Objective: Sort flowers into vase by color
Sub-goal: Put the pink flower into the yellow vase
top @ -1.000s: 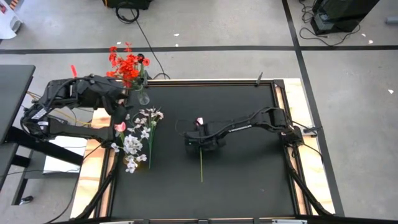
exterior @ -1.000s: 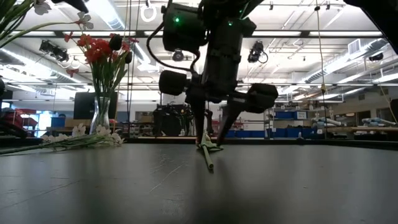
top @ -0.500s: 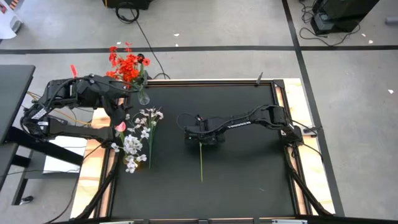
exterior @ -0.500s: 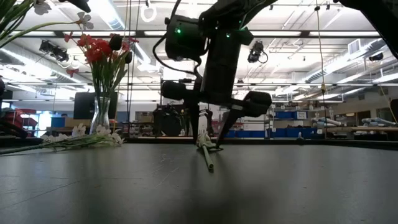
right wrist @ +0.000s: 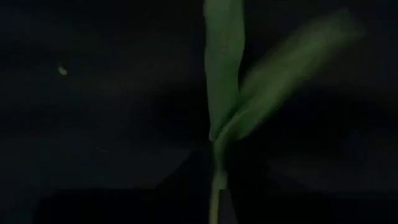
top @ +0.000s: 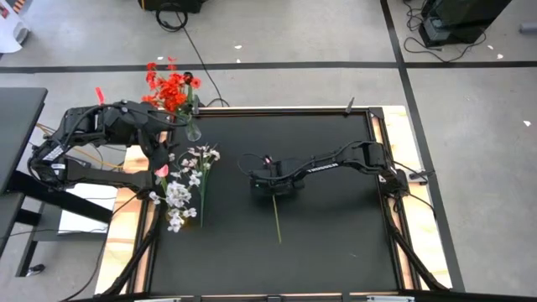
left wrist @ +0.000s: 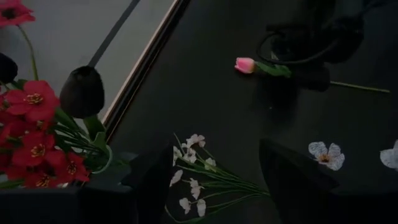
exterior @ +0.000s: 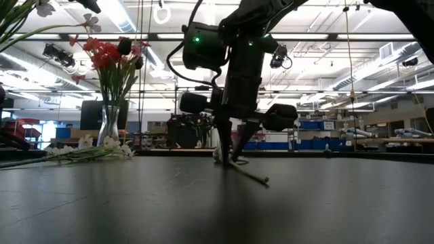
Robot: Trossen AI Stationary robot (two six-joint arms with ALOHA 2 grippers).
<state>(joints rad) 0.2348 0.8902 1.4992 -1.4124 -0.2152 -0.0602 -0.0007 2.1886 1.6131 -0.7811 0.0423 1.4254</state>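
A pale pink tulip lies in the middle of the black table, with its bloom (left wrist: 245, 64) toward the far edge and its green stem (top: 277, 220) toward the near edge. My right gripper (exterior: 228, 157) stands over it, pointing down, closing on the stem by the leaves (right wrist: 224, 81). A glass vase (exterior: 110, 125) of red flowers (top: 172, 88) stands at the table's far left corner. White flower sprays (top: 180, 197) and another pink bloom (top: 162, 170) lie along the left edge. My left gripper (left wrist: 221, 180) hangs open above the white sprays, near the vase, with nothing between its fingers. My right gripper is closing its two fingers on the tulip's stem (right wrist: 215, 186), just below where the leaves branch off. The fingers come from above, pointing down, and lie across the stem. The stem's free end (exterior: 266, 181) rests on the table.
The table (top: 336, 243) has a raised pale frame around it. To the right of and nearer than the tulip the black top is bare. Cables trail on the floor behind the vase.
My right gripper has sunk a little onto the tulip and is closing on its stem; a second ago its fingers stood apart on either side. The stem's free end has swung a little toward the table's right edge.
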